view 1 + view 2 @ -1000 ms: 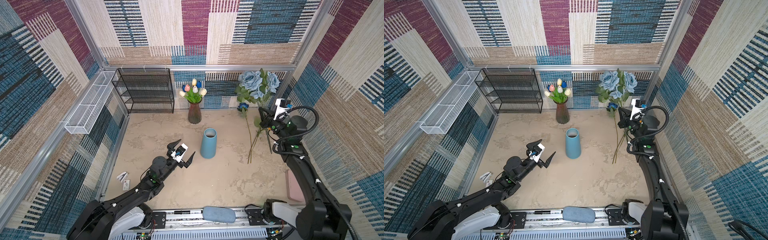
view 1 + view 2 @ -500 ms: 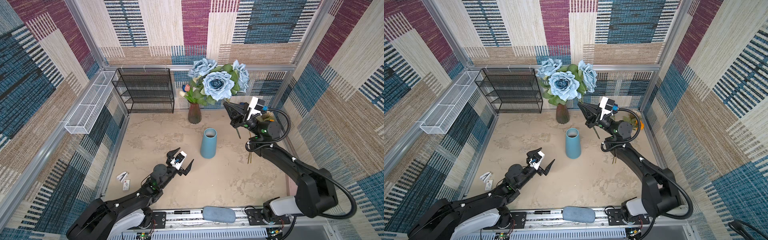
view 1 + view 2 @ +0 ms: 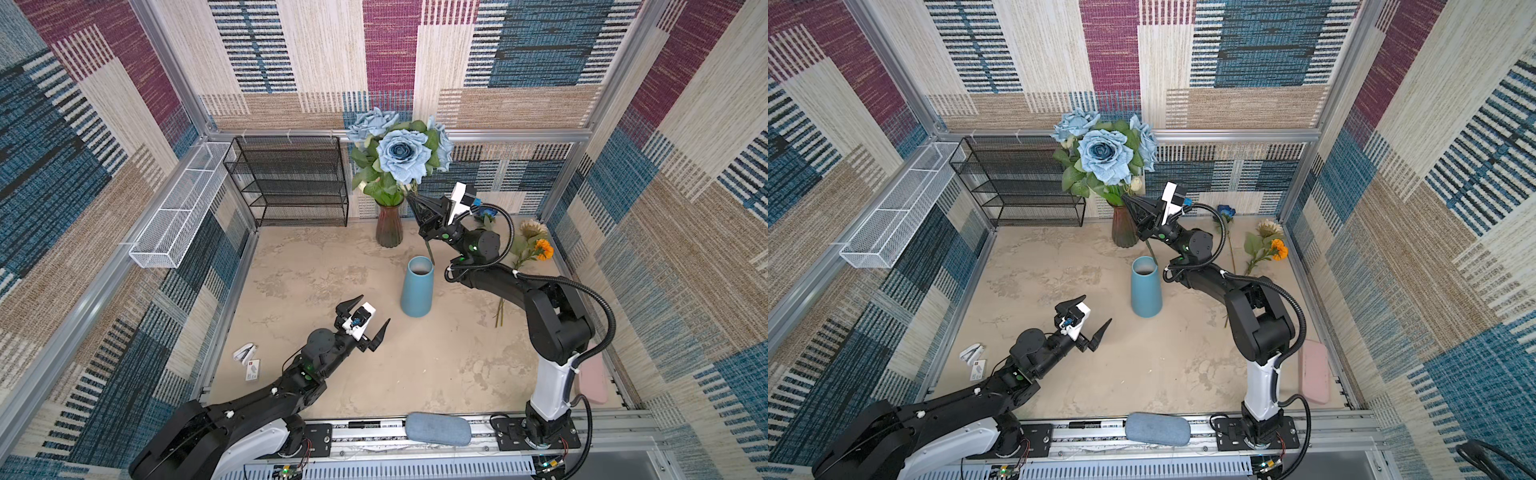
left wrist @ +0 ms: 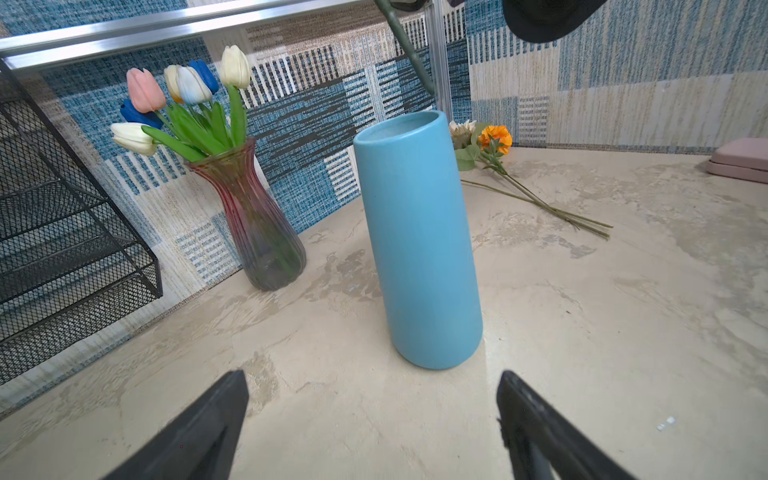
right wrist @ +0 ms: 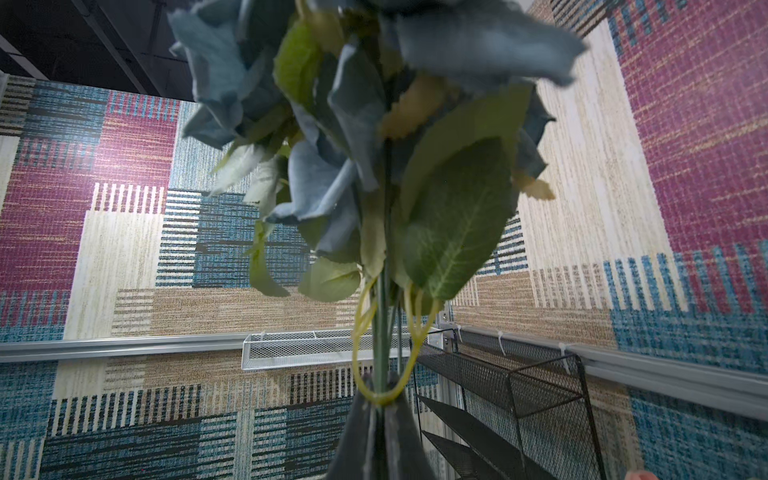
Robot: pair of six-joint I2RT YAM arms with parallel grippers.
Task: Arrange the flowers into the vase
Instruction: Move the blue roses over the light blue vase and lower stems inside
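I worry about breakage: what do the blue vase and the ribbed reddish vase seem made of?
Blue vase: probably ceramic, though painted metal is possible; opaque, matte, evenly coloured, with a thick rounded rim. Reddish vase: likely glass; ribbed, glossy and translucent, red fading to grey.

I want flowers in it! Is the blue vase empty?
Empty. No stems inside the blue vase; the right hand holds the dusty-blue rose bunch aloft.

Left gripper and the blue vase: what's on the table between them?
Nothing: the left wrist view shows only bare tabletop between the left gripper and blue vase.
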